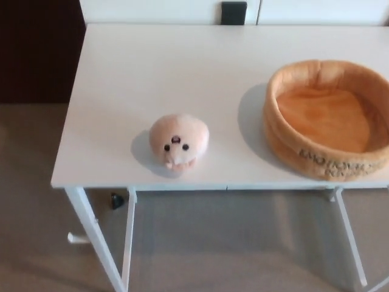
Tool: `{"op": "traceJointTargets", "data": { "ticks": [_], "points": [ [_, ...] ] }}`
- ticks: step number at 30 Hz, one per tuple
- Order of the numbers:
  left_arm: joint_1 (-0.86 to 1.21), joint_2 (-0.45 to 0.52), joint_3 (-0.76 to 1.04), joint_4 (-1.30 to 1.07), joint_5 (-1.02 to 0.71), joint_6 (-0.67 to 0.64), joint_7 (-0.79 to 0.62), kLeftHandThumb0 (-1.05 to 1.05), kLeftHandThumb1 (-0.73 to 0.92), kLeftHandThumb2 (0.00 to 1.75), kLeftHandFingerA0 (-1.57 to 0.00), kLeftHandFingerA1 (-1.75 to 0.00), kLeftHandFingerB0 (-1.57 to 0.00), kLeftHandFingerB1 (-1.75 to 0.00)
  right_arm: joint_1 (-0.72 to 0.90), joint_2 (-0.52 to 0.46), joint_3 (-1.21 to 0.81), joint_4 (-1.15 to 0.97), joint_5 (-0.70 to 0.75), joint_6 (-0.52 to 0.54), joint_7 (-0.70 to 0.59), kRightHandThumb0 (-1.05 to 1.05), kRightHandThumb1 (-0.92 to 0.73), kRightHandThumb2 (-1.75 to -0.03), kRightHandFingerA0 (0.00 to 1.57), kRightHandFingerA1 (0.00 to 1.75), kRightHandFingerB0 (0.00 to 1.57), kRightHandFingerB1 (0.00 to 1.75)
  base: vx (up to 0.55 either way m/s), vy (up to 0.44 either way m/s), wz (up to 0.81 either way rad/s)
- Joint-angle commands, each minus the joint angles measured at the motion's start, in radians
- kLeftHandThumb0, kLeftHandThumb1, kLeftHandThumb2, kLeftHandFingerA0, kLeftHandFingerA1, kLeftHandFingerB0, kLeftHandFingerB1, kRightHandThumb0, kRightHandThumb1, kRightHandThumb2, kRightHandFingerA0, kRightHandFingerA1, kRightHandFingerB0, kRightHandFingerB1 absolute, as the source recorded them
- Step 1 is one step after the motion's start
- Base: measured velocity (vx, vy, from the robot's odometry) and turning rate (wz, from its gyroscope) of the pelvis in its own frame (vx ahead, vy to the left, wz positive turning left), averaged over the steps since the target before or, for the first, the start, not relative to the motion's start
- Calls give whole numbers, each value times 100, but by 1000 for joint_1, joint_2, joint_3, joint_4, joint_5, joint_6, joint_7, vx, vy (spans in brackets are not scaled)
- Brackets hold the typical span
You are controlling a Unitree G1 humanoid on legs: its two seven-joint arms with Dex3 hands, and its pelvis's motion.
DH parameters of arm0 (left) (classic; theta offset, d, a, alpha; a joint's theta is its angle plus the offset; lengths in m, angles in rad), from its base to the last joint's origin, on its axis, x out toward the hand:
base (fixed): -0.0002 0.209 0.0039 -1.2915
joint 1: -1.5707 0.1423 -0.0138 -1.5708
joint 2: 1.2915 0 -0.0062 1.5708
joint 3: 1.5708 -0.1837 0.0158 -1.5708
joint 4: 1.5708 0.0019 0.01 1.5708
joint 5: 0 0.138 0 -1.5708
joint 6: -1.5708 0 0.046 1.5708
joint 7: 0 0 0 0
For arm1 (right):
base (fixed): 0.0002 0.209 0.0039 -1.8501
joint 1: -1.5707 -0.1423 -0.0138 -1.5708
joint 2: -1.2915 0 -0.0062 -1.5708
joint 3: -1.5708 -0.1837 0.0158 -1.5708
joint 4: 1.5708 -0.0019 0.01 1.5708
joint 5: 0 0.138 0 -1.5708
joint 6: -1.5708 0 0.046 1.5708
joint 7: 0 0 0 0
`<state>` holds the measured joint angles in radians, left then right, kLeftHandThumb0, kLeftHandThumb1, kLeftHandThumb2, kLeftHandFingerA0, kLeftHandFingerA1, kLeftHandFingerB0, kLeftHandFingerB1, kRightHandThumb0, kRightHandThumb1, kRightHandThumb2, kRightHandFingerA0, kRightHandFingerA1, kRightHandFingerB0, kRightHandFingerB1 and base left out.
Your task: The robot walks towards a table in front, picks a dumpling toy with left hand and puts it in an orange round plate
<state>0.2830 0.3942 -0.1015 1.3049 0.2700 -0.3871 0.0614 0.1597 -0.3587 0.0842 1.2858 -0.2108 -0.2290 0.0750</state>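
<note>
A pale pink dumpling toy (179, 141) with a small black-dotted face sits on the white table (152, 67), close to its front edge and left of centre. To its right lies the orange round plush plate (331, 125), a soft bowl with black lettering on its front wall; nothing is inside it. The plate reaches past the picture's right edge. A gap of bare tabletop separates toy and plate. Neither of my hands shows in the head view.
The table's front edge (213, 182) runs across the lower picture, with white legs (91, 237) beneath it on grey floor. A dark wall area (36, 48) stands to the left. A white cabinet with a black handle (234, 12) is behind the table.
</note>
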Motion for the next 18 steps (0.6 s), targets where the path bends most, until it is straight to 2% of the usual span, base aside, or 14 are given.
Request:
{"op": "traceJointTargets", "data": {
  "ticks": [1, 2, 3, 5, 6, 8, 9, 10, 11, 12, 15, 16, 17, 18],
  "points": [
    [-2, 1, 13, 8, -11, -1, -5, -27, 60, 58, -68, -75, -27, -31, -5, -15, 1, -5, -4, 7, 13, -49, -62, -85, 56, 55, 26, 43, 216, -47, 12],
    [-3, 1, 13, 9, -10, 1, -7, -20, 43, 92, -66, -78, -10, -49, -4, -16, -1, -7, -1, 8, 18, -49, -62, -83, 57, 54, 27, 42, 283, -105, 20],
    [-3, 2, 12, 9, -7, 1, -5, -26, 60, 58, -69, -73, -25, -31, -3, -16, -2, -9, 1, 8, 20, -50, -62, -83, 57, 55, 26, 42, 345, -114, 23],
    [-3, 2, 9, 9, -2, -2, 0, -27, 61, 58, -69, -72, -26, -31, -3, -16, -3, -10, 1, 10, 21, -42, -72, -62, 65, 43, 32, 31, 422, -29, -31],
    [-3, 2, 9, 9, -2, -2, 1, -27, 61, 58, -69, -72, -26, -31, -3, -17, -3, -10, 1, 10, 21, -42, -72, -62, 65, 43, 32, 31, 479, 89, 47],
    [-6, 0, 7, 12, 1, 4, 6, -27, 60, 58, -67, -64, -26, -30, -2, -17, -2, -11, 1, 9, 25, -42, -72, -62, 64, 43, 32, 31, 468, 91, 12],
    [-3, 1, 8, 9, 0, 1, 7, -28, 62, 58, -67, -67, -25, -30, -8, -15, 0, -8, -1, 12, 25, -49, -62, -84, 56, 55, 26, 42, 137, -106, 12],
    [-1, 2, 8, 8, -1, -1, 8, -28, 62, 58, -67, -67, -25, -30, -11, -15, 0, -6, -2, 13, 25, -49, -62, -84, 56, 55, 26, 42, 161, -109, 10],
    [-1, 2, 8, 8, 0, -1, 13, -27, 61, 58, -65, -66, -28, -31, -12, -15, 2, -8, -3, 12, 25, -41, -72, -62, 63, 43, 32, 31, 137, -65, -8],
    [-1, 2, 10, 6, -1, -4, 12, -24, 61, 58, -65, -67, -28, -31, -15, -13, 2, -7, -4, 15, 24, -50, -62, -84, 57, 55, 27, 43, 123, -3, -11],
    [0, 3, 10, 2, -1, -9, 14, -28, 61, 58, -64, -69, -28, -31, -22, -10, -1, -3, 0, 17, 24, -50, -62, -83, 56, 54, 28, 43, 95, 25, -14],
    [-1, 4, 9, 3, -1, -6, 12, -29, 62, 58, -65, -72, -28, -31, -23, -9, -4, -3, 3, 21, 23, -42, -72, -62, 64, 43, 32, 31, 147, 97, -14],
    [0, 4, 8, 2, 1, -7, 12, -30, 62, 58, -64, -72, -30, -31, -23, -8, -6, -4, 4, 24, 23, -50, -62, -84, 57, 55, 27, 42, 156, 119, -15],
    [1, 5, 7, 2, 2, -10, 14, -30, 62, 58, -64, -72, -30, -31, -24, -8, -5, -4, 4, 26, 24, -50, -62, -84, 57, 55, 27, 42, 174, 145, -12]
  ]
}}
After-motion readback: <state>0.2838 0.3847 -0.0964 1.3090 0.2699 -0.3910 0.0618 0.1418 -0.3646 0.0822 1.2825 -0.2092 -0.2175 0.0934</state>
